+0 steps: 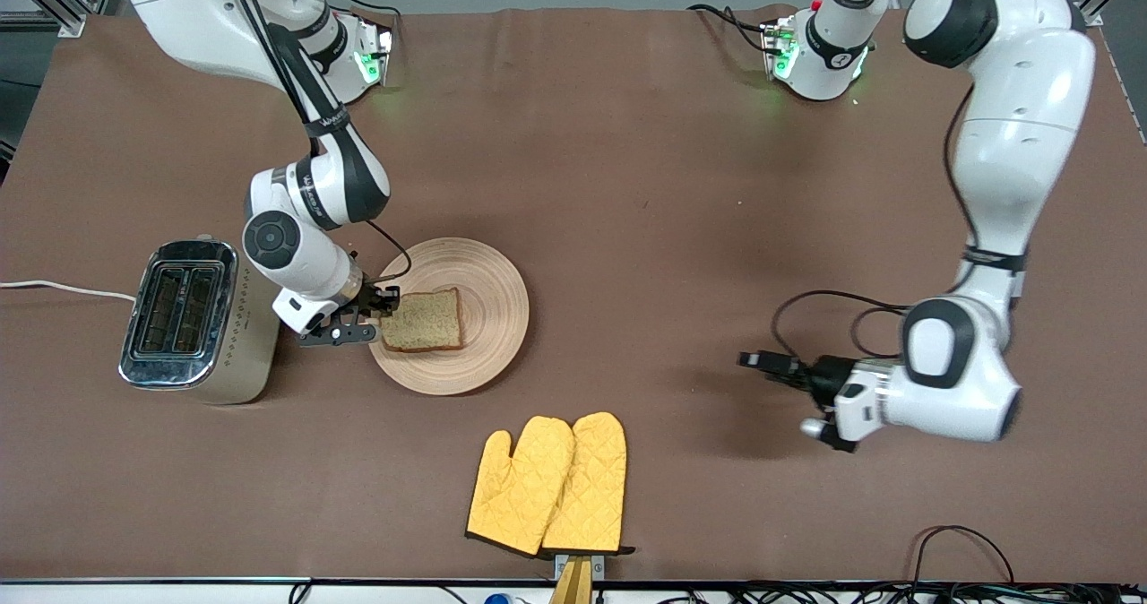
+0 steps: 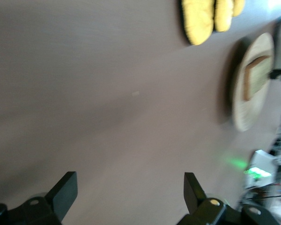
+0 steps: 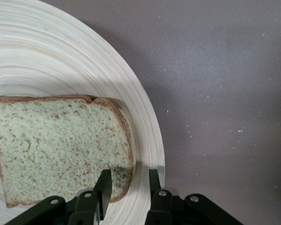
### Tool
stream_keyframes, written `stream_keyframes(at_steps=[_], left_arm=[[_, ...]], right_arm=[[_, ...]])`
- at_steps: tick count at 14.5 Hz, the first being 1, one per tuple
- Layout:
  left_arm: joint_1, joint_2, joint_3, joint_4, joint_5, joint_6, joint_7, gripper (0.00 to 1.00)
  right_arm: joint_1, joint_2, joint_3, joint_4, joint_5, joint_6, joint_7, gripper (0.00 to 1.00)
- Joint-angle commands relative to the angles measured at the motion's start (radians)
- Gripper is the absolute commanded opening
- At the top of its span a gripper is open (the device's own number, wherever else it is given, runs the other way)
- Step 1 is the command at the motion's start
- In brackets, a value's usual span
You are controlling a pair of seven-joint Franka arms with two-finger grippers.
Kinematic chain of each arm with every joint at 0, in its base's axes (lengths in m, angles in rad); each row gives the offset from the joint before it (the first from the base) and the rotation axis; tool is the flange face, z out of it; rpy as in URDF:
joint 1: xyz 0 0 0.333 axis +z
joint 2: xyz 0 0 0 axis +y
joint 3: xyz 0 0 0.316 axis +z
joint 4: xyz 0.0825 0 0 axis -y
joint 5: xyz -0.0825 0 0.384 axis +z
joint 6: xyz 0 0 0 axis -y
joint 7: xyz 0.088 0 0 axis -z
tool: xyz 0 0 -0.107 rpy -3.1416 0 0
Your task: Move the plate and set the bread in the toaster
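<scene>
1. The right gripper [image 1: 383, 310], reaching from the upper left of the front view, sits low at the rim of the plate [image 1: 488, 272], left of centre in the frame, its jaws narrowly apart around the edge of the bread [image 1: 423, 320] that faces the toaster [image 1: 184, 322].

2. In the right wrist view the bread [image 3: 61, 145] lies flat on the plate [image 3: 84, 61], one corner of its crust sitting between the two dark fingers [image 3: 104, 185] at the bottom of the frame; whether the pads already press the slice cannot be told.

3. The slice lies straight ahead of the jaws, away from the toaster, so the pinch falls on its nearest edge; it is roughly square, with no marked long axis.

4. The toaster stands at the left of the front view, just beside the right gripper, its two slots open upward and running from the top of the frame toward the bottom; by this showing, the slice must be raised on edge and lined up with a slot.

5. The left gripper [image 1: 769, 364] is moving quickly at the lower right of the front view, well apart from the plate, jaws wide apart and empty in the left wrist view [image 2: 131, 192].

6. The right arm is clearly the nearer to both bread and toaster.

7. A pair of yellow oven mitts [image 1: 548, 496] lies on the brown desk [image 1: 627, 138] at bottom centre.
</scene>
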Motion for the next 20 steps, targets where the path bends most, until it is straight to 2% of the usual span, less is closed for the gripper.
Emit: stream_keyframes(at_steps=[1, 4, 6, 8, 10, 12, 13, 15, 17, 18, 20], left_arm=[[0.004, -0.124, 0.005, 0.01, 0.172, -0.055, 0.008, 1.0], [-0.002, -0.295, 0.046, 0.008, 0.353, -0.079, -0.007, 1.0], [-0.011, -0.411, 0.046, 0.007, 0.4, -0.154, -0.015, 1.0], [-0.011, -0.506, 0.048, 0.007, 0.406, -0.22, -0.065, 1.0], [-0.005, -0.586, 0.046, -0.003, 0.438, -0.254, -0.122, 1.0], [-0.004, -0.645, 0.04, -0.01, 0.444, -0.256, -0.221, 1.0], [-0.002, -0.684, 0.035, -0.039, 0.443, -0.269, -0.301, 1.0], [-0.001, -0.721, 0.026, -0.055, 0.441, -0.297, -0.422, 1.0], [0.004, -0.752, 0.031, -0.094, 0.426, -0.309, -0.504, 1.0], [-0.001, -0.786, 0.041, -0.145, 0.423, -0.282, -0.515, 1.0], [-0.023, -0.902, 0.084, -0.33, 0.403, -0.155, -0.516, 1.0]], right_arm=[[0.007, 0.022, -0.003, 0.014, -0.011, 0.013, -0.003, 0.4], [0.014, 0.042, -0.003, 0.014, -0.011, 0.045, -0.003, 0.37], [0.024, 0.047, -0.003, 0.013, -0.011, 0.062, -0.003, 0.35], [0.033, 0.051, -0.003, 0.013, -0.011, 0.065, -0.001, 0.26], [0.033, 0.051, -0.003, 0.013, -0.013, 0.062, -0.004, 0.05], [0.033, 0.051, -0.003, 0.016, -0.013, 0.047, -0.007, 0.0], [0.03, 0.034, -0.006, 0.027, -0.021, 0.006, -0.009, 0.0], [0.03, -0.022, -0.012, 0.112, -0.031, -0.26, 0.004, 0.0], [0.021, -0.062, -0.012, 0.206, -0.101, -0.468, 0.026, 0.0], [0.019, -0.085, -0.012, 0.243, -0.14, -0.545, 0.036, 0.0], [0.012, -0.114, -0.023, 0.319, -0.204, -0.695, 0.06, 0.0]])
